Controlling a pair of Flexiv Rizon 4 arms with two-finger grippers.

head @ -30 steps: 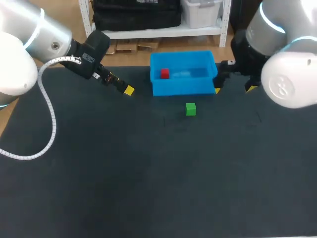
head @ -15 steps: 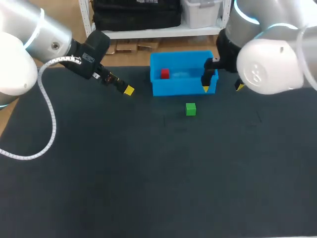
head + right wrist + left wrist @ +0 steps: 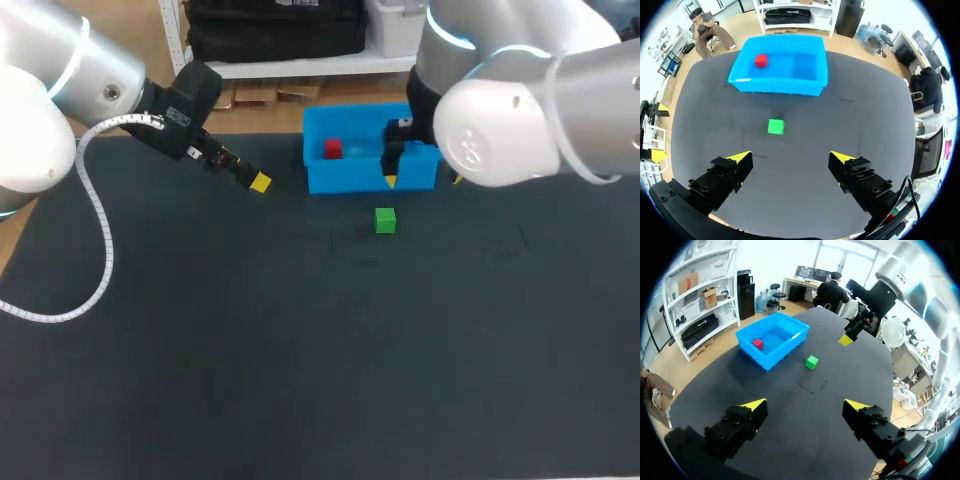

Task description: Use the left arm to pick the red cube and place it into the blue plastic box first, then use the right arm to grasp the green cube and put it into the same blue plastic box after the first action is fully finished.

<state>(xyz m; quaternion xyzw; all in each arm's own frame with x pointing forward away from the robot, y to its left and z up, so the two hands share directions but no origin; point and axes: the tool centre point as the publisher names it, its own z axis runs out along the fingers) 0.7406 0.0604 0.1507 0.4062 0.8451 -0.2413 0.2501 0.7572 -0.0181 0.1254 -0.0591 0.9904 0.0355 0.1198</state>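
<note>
Head and wrist views, left to right. The left arm enters from the left and holds the left gripper (image 3: 805, 405) above the rear left part of the dark table (image 3: 300, 350), to the left of the blue plastic box (image 3: 350, 178) and well apart from it. In the left wrist view its two yellow-tipped fingers (image 3: 754, 404) stand wide apart, with only bare table between them; the jaws grip and touch nothing.

The blue plastic box stands at the rear middle of the table. The red cube (image 3: 333, 149) rests on its floor, near the left end wall. The green cube (image 3: 385, 220) lies on the table just in front of the box's front wall, apart from it.

The right arm enters from the right and reaches over the right end of the box. The right gripper (image 3: 791, 157) hangs above the table with its jaws spread wide and empty. In the right wrist view the green cube lies ahead of the gripper, in line with the gap between the fingers (image 3: 742, 157) but clear of both, with the box beyond it.
</note>
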